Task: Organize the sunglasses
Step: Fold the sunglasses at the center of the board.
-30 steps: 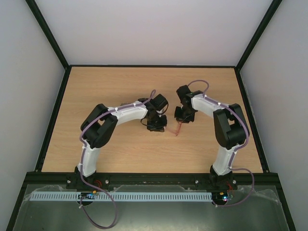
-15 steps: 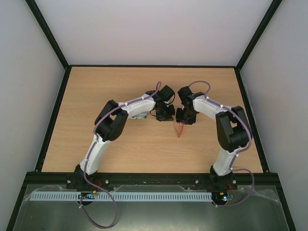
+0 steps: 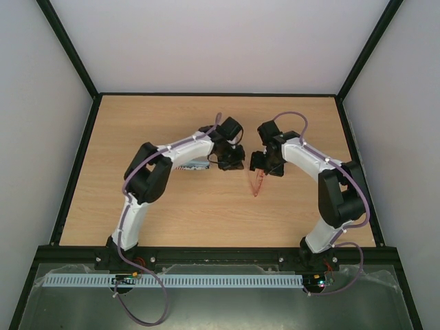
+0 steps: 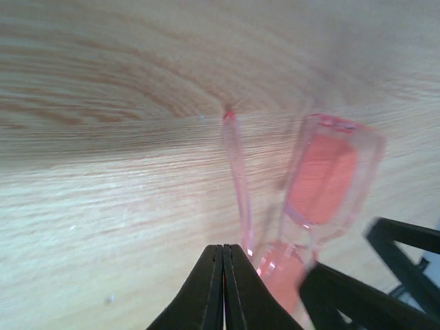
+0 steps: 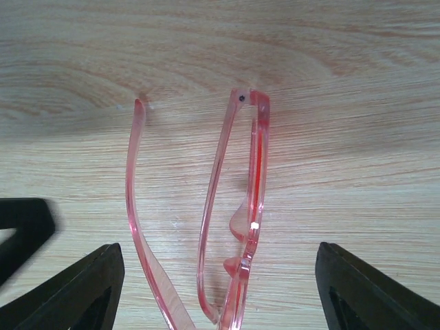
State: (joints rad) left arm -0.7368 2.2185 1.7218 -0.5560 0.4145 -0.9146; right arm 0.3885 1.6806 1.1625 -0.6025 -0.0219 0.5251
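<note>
The sunglasses (image 3: 256, 183) have a thin red-orange see-through frame and lie mid-table, standing on edge on the wood. In the right wrist view the sunglasses (image 5: 253, 179) sit between my right gripper's (image 5: 220, 285) wide-open fingers (image 5: 79, 289), touching neither. One temple arm (image 5: 134, 199) splays out to the left. My right gripper (image 3: 263, 165) hangs just over their far end. My left gripper (image 3: 231, 159) is close by on the left. In the left wrist view my left gripper (image 4: 223, 253) is shut, and the sunglasses (image 4: 323, 179) lie just right of its tips.
A patterned oblong case (image 3: 196, 165) lies partly hidden under the left forearm. Black frame rails (image 3: 220, 94) border the table on all sides. In the left wrist view the right gripper's black finger (image 4: 357, 295) shows at lower right.
My right gripper has opened wide and let go of the sunglasses, which now rest on the table. The left gripper moved away from me, up beside the right one, staying shut.
</note>
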